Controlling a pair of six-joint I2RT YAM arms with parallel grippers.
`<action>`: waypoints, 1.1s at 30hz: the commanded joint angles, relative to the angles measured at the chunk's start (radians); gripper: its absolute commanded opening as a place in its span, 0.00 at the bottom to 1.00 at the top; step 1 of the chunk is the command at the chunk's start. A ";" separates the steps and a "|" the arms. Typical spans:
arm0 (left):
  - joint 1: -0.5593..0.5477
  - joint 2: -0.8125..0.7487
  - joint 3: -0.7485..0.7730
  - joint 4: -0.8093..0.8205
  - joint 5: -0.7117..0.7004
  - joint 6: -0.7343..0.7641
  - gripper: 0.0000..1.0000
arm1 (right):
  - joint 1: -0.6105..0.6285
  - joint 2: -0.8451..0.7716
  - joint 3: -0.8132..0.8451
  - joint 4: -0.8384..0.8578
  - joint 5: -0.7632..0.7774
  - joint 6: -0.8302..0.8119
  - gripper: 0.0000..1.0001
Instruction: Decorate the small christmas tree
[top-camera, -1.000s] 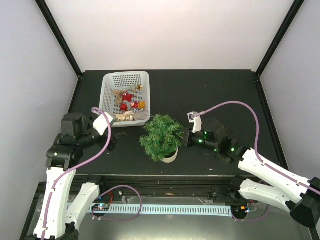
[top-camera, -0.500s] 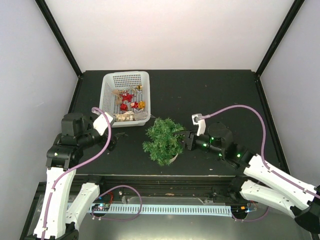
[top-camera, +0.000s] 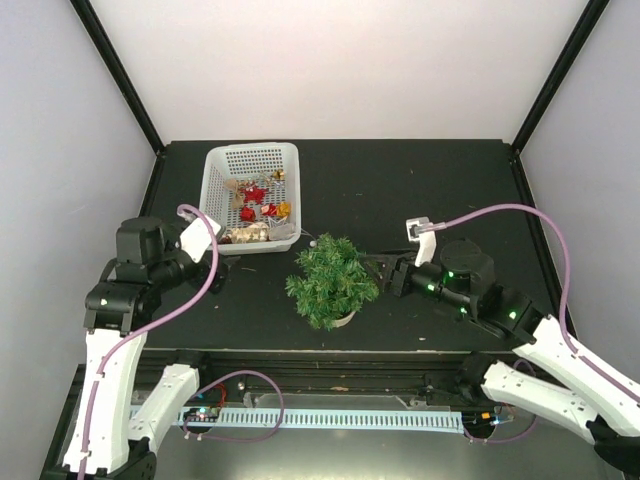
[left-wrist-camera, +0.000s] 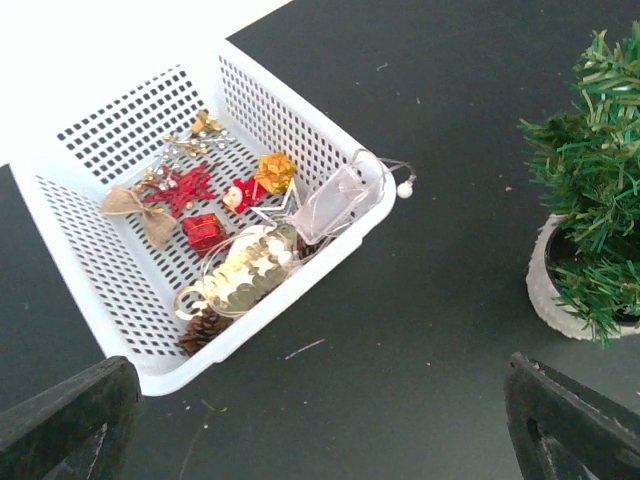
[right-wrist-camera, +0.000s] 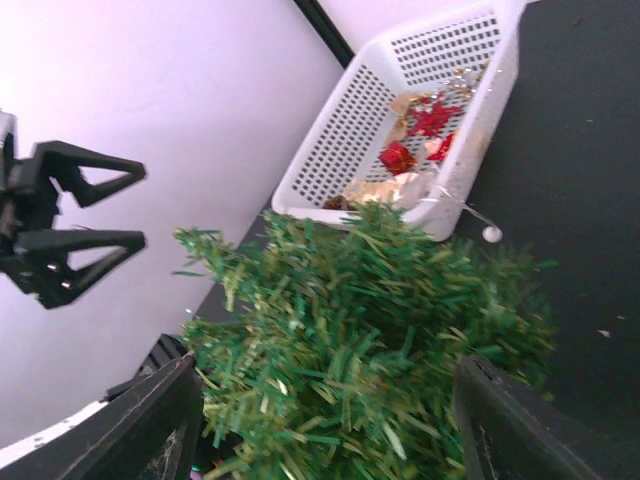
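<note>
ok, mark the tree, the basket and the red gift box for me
small christmas tree (top-camera: 331, 282), top view, middle of the foliage.
white basket (top-camera: 212, 195), top view, left wall.
red gift box (left-wrist-camera: 204, 231), left wrist view, top face.

No legible text, labels, brands, numbers or signs in any view.
</note>
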 joint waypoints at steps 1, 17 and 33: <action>-0.002 0.022 0.110 -0.106 -0.073 0.003 0.99 | 0.006 -0.053 0.004 -0.107 0.080 -0.033 0.69; -0.007 0.169 0.077 -0.087 -0.132 0.104 0.99 | 0.004 -0.028 -0.029 -0.139 0.111 -0.018 0.67; -0.030 0.729 0.144 0.253 -0.388 0.099 0.99 | -0.204 0.046 -0.122 -0.023 -0.035 0.022 0.67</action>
